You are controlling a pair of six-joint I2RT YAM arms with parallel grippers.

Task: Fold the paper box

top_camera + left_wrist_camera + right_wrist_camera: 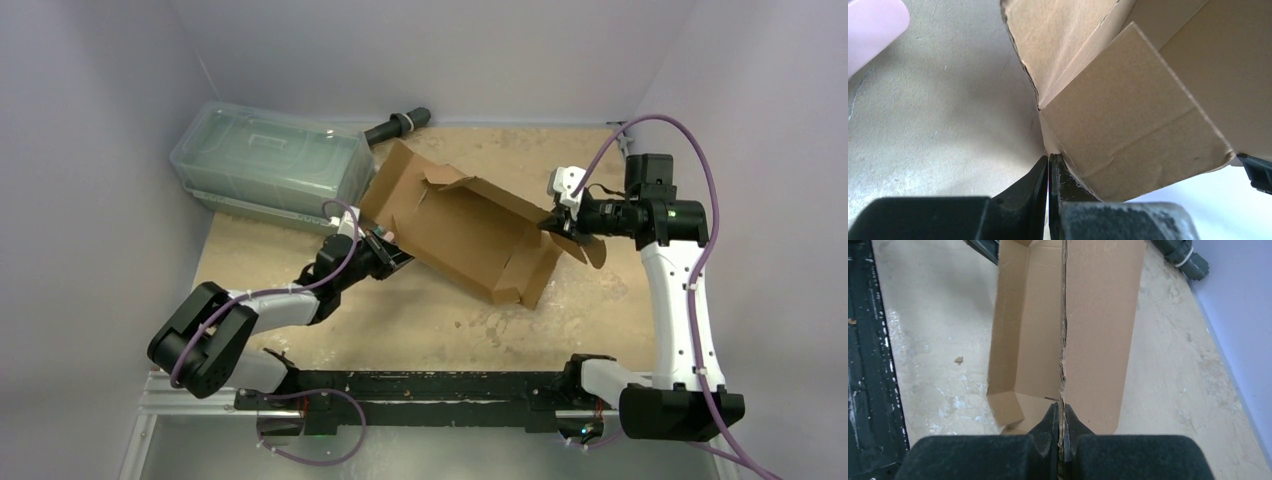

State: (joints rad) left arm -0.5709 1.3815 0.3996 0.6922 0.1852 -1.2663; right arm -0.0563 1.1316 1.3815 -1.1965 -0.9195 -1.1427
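Top external view shows the paper box (pixel 465 225) near the middle of the table (pixel 450 320), lying on a diagonal from far left to near right, between the two arms. It is only partly formed: the brown sheet is open on top, some walls stand up and small flaps stick out at the ends. The left claw (pixel 392 250) is at the left edge of the box and the right claw (pixel 553 225) is at its right end. In the left wrist view the two fingers (pixel 1028 187) are almost together, with only a thin slit between them, and the edge of the cardboard passes behind the right finger, not into this slit, so the claw is not clamped on the box there. In the right wrist view the fingers (pixel 1048 425) are pressed on a thin upright cardboard wall seen edge-on, which runs straight away from the camera; the right claw pinches this wall. I cannot tell if the box touches the table under it. Behind the box, at the far left, a clear greenish plastic container (pixel 270 160) with a lid stands close to its far corner, and a dark cylindrical object (pixel 398 125) lies beside the container.
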